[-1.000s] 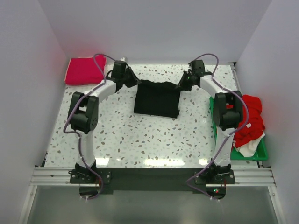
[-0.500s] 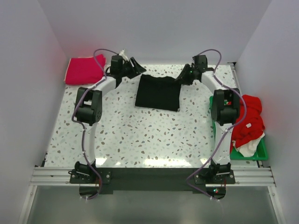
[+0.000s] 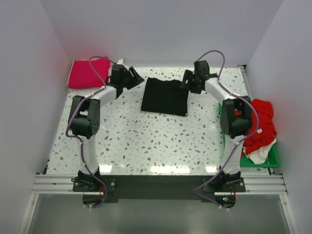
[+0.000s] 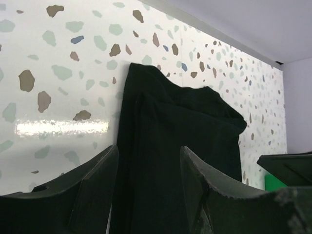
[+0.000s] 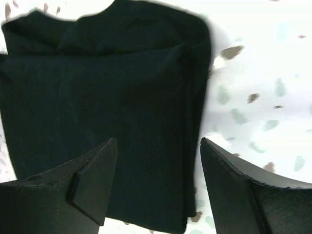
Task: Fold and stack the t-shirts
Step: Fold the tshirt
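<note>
Speckled terrazzo table (image 3: 146, 141), white walls. Folded black t-shirt (image 3: 165, 96) lies flat between left gripper (image 3: 134, 78) and right gripper (image 3: 188, 84); both jaws spread.

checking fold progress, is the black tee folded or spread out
Folded: the black tee lies as a compact rectangle with a layered side edge.

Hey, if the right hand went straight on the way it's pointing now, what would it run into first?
Most likely the folded black t-shirt, which lies straight ahead of the open right hand in its wrist view. The gap to it is hard to judge.
</note>
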`<control>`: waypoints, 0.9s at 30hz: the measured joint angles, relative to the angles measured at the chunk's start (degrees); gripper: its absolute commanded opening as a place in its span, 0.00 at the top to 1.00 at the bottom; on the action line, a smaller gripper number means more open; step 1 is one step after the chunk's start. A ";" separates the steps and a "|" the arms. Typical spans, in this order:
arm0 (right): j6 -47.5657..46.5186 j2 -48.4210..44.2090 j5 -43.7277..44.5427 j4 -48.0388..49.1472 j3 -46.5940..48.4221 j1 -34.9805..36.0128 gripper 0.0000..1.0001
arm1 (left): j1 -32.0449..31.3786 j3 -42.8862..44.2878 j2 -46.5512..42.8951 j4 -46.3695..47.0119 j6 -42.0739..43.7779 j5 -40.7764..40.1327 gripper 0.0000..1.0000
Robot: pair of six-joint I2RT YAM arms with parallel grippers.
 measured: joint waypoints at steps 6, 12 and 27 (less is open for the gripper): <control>-2.49 0.68 6.78 -2.73 0.13 6.88 0.24 | -3.76 -5.31 -0.68 -0.37 1.42 -5.29 0.40; -3.17 1.01 9.07 -3.26 -2.91 7.15 0.24 | -7.85 -11.87 -1.03 0.59 1.38 -7.02 0.40; -3.17 -13.33 7.72 3.67 -28.52 11.63 0.27 | -18.05 -36.00 -19.32 3.52 -5.53 -11.54 0.50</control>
